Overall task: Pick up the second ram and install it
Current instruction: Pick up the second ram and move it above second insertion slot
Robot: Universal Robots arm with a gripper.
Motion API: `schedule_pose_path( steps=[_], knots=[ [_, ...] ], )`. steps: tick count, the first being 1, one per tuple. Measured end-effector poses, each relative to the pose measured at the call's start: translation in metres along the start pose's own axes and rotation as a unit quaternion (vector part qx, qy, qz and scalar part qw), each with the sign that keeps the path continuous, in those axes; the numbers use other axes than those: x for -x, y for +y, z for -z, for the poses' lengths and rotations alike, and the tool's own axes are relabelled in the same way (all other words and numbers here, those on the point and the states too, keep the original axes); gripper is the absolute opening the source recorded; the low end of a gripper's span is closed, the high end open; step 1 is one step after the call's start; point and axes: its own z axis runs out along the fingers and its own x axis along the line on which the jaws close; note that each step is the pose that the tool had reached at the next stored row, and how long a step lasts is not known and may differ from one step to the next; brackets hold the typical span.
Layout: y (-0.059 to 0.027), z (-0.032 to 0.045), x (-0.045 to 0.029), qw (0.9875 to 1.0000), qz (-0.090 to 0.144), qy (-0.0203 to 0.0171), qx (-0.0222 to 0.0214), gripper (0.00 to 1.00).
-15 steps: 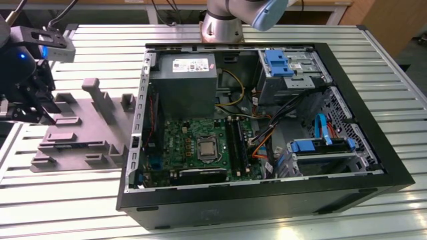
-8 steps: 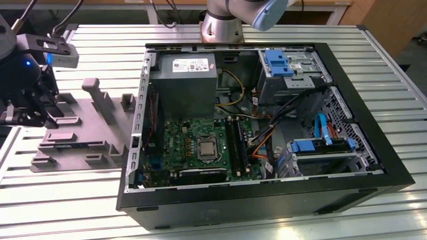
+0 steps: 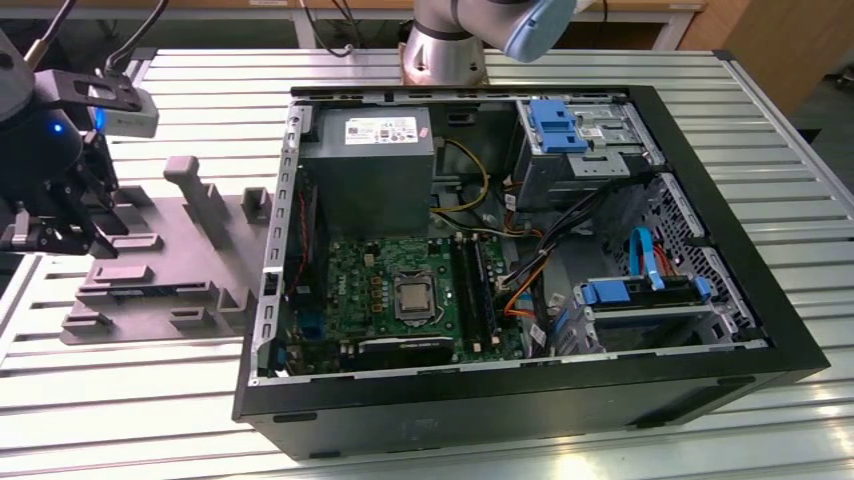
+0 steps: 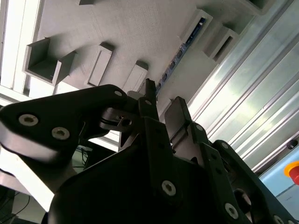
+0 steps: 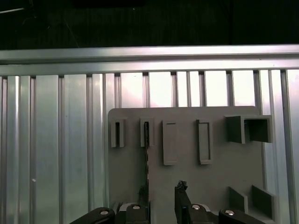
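The end effector (image 4: 164,106) hangs low over a grey moulded tray (image 3: 174,265) that lies flat on the slatted metal tabletop (image 3: 134,400), just beside the open computer case (image 3: 534,405) on the exterior view's left. Its two dark fingers (image 4: 180,112) stand parted with a clear gap between them, and nothing is gripped. The second ram (image 4: 180,52) sits on the tray, standing on its long edge in a narrow channel between raised blocks, so that it shows as a thin dark line with small chips along it. In the first wrist view the same stick (image 5: 146,156) runs from a small slotted block straight towards the end effector (image 5: 161,198). Its near end lines up with one fingertip (image 5: 142,192) rather than with the gap, and whether the two touch cannot be told. The other fingertip stands to the side of it over bare tray. Inside the case the green motherboard (image 3: 394,270) lies flat with its long black memory slots (image 3: 475,290) beside the processor socket. A grey power supply (image 3: 374,150) sits at the far end, and blue drive brackets (image 3: 558,125) on the exterior view's right.
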Motion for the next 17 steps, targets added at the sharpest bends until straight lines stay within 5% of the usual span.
schedule_pose_path(
  steps=[10,17],
  knots=[
    [-0.0004,-0.0040,-0.0062,1.0000,0.000,-0.0001,-0.0005,0.36],
    [-0.0008,-0.0139,-0.0073,1.0000,0.002,0.0002,-0.0004,0.36]
  ],
)
